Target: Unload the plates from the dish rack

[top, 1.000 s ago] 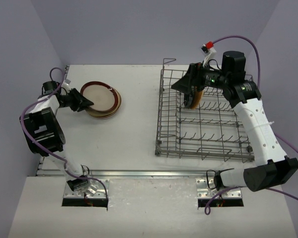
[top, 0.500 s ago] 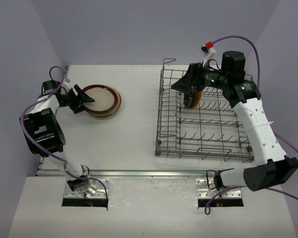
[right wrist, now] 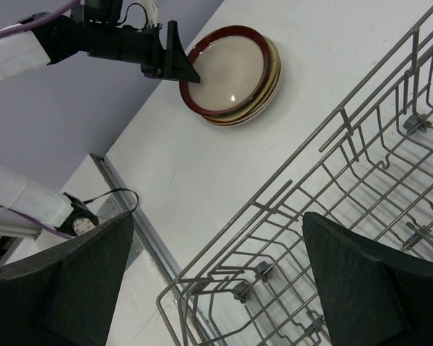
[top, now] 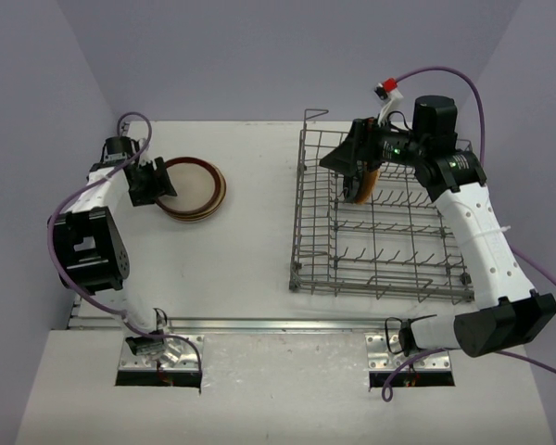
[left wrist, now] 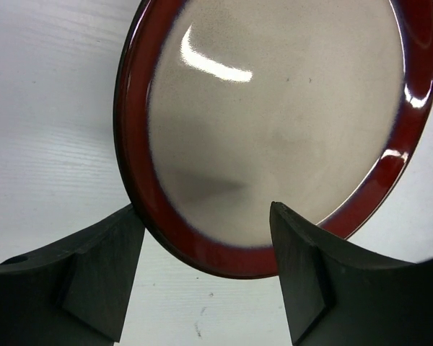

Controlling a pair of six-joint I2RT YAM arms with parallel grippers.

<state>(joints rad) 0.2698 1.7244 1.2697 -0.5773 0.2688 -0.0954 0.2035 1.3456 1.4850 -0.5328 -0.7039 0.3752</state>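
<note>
Top view: stack of round ceramic plates (top: 204, 197) lies flat, faces up, on the white table top (top: 259, 250), straight ahead of the left pincer (top: 157, 184). The plates are round, so no long axis. Topmost is the cream glazed plate with dark red-brown rim (top: 190, 179). Left pincer is released, jaws spread, tips at the stack's edge nearest it. Contact can't be told from here. Large grey metal wire dish rack (top: 382, 293) sits well off to that pincer's right, roughly square, tine rows running left-right. Right pincer (top: 356, 176) hangs over the rack's far rows. A tan-orange round plate (top: 372, 176) stands on edge just beside it, edge line running near-to-far, faces turned sideways. Touching or not, can't tell

Left wrist view: cream plate lies flat just ahead of the left fingers (left wrist: 101, 281), its near rim sitting between the two tips. Jaws clearly apart, nothing clamped

Right wrist view: right fingers (right wrist: 368, 295) splayed as wide as they go, gripping nothing, with only rack wires below the gap. The stack and the left pincer show far ahead, past the rack's corner

Versus a second ago: left pincer was clenched on the cream plate's rim and has let go, and its wrist has swung toward the far-left table corner. Stack, rack, orange plate and right arm unmoved
</note>
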